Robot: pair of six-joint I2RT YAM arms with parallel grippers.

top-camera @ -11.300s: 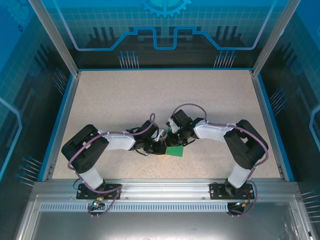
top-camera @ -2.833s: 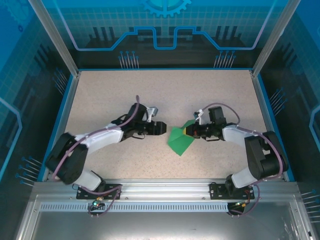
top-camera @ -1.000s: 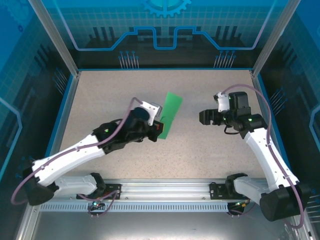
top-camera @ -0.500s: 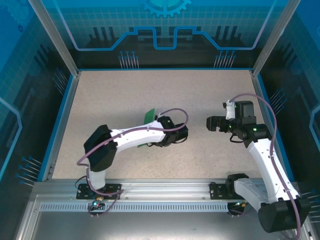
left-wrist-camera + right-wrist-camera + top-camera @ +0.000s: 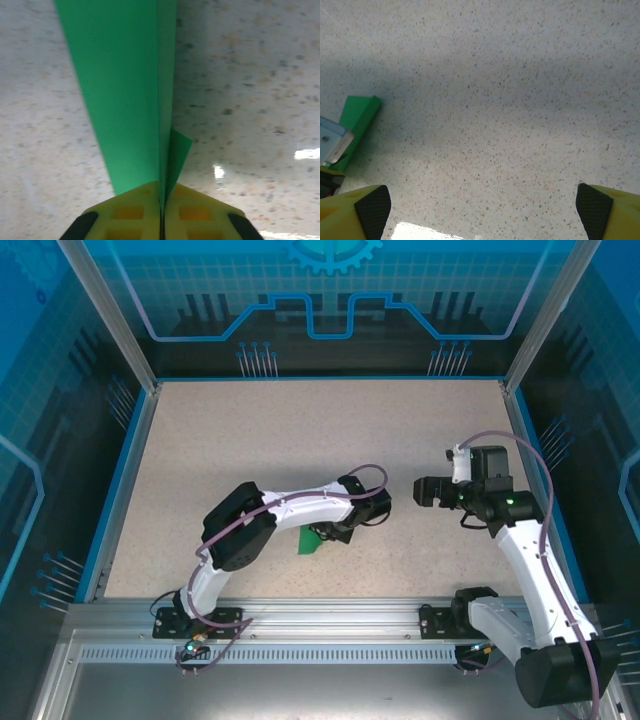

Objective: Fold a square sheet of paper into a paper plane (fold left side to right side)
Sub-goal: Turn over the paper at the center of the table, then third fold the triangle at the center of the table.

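The speckled beige table (image 5: 250,430), walled by a blue rim, takes up the middle of the top view. The left arm (image 5: 290,510) bends across its lower centre, and the right arm (image 5: 520,540) rises at the right. The folded green paper plane (image 5: 308,542) pokes out beneath the left wrist, low over the table. The left tool (image 5: 161,200) is clamped on the paper plane's narrow end, yellow fingers pressed together. The right tool (image 5: 420,491) stands spread wide apart above bare table, centre right.

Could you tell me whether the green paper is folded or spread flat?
Folded: the green paper shows layers meeting at a crease, pinched in the shut left gripper.
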